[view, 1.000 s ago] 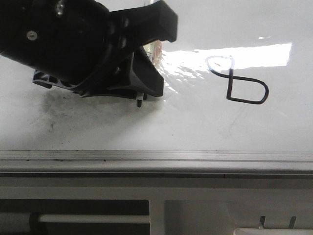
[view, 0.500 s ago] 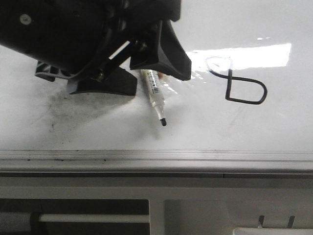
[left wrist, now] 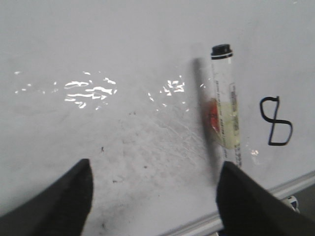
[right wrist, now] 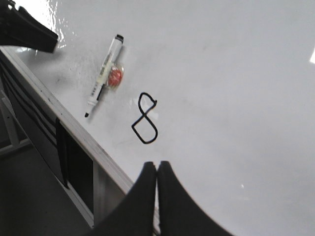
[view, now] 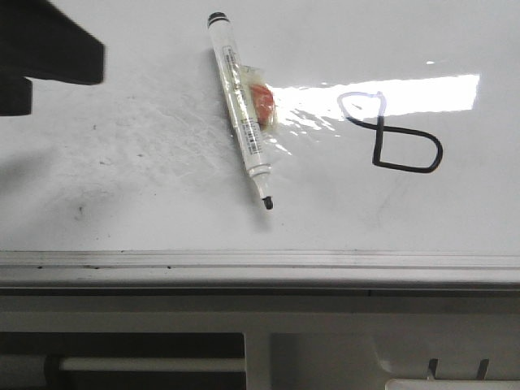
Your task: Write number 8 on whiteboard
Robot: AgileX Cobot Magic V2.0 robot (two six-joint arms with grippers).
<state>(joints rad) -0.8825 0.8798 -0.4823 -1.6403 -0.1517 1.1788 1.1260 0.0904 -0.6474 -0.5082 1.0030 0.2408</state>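
— What's on the whiteboard (view: 455, 49) from where you sit?

— I see the number 8 (view: 392, 132) drawn in black on the right part of the board, near the glare. The marker (view: 241, 110) lies flat just left of it, uncapped, tip toward the grey edge rail (view: 260, 262), with an orange patch taped to its barrel.

— And the arms?

— My left gripper (left wrist: 152, 196) hangs above the board with its fingers (left wrist: 64, 201) spread wide, holding nothing. My right gripper (right wrist: 157, 172) has its fingers pressed together, empty, above the board near the figure.
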